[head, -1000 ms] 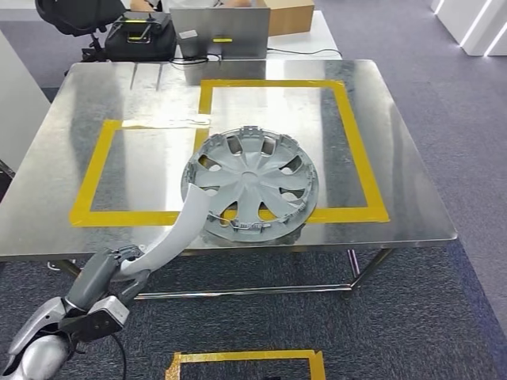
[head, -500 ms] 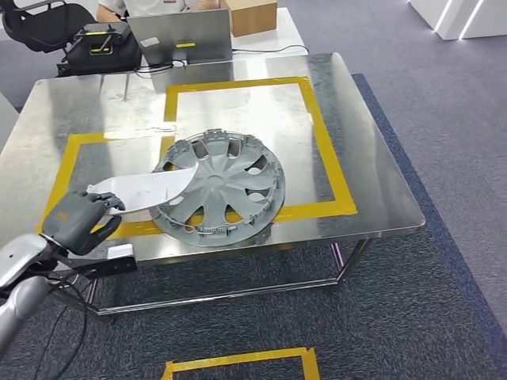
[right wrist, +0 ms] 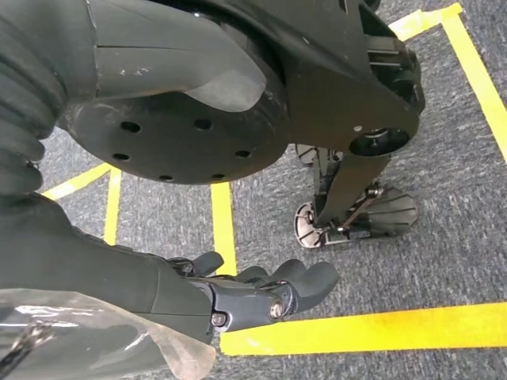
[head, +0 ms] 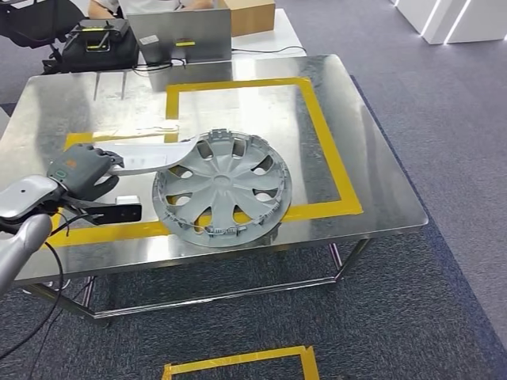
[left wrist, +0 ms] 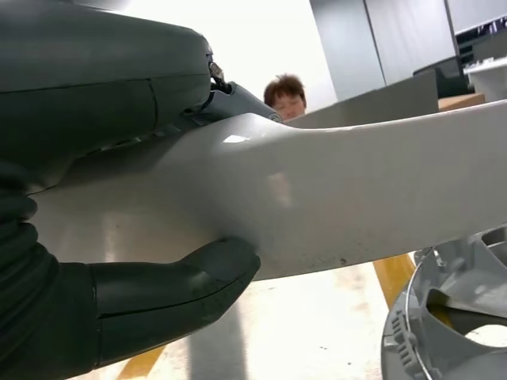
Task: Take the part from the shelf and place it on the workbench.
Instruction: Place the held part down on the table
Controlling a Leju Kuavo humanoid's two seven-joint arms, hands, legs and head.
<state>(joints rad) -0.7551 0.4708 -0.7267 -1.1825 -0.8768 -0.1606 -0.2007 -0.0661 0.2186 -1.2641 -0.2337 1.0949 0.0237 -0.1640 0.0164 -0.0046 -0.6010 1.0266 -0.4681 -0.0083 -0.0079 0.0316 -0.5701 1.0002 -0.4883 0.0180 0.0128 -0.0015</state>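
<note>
The part (head: 150,157), a long pale grey curved strip, is clamped at one end in your left robot hand (head: 84,171), over the left side of the tabletop (head: 371,190). From the head view you see it reaching out level from the hand toward the right, its far end lying over the upper left rim of the hubcap (head: 223,188); whether it touches the rim you cannot tell. The left wrist view shows the grip closely: the thick thumb (left wrist: 179,285) presses one face of the part (left wrist: 335,198) while the dark fingers (left wrist: 239,99) close over the opposite face.

The hubcap lies flat on the tabletop, straddling the near edge of the yellow tape rectangle (head: 325,142) on the right. A second yellow tape outline (head: 113,231) marks the left half of the tabletop, and the left robot hand hovers above it. Just below that hand, a small black block (head: 123,212) sits at the wrist.

Your right robot hand (right wrist: 263,289) hangs above grey carpet (right wrist: 430,269) crossed by yellow floor tape (right wrist: 371,328). It holds nothing, and its fingers are stretched out, slightly apart.

Past the far edge of the tabletop stand a grey box (head: 179,36) and a black case (head: 98,43), with a cardboard box (head: 248,14) beyond. A person (left wrist: 287,93) is seen behind the part in the left wrist view.
</note>
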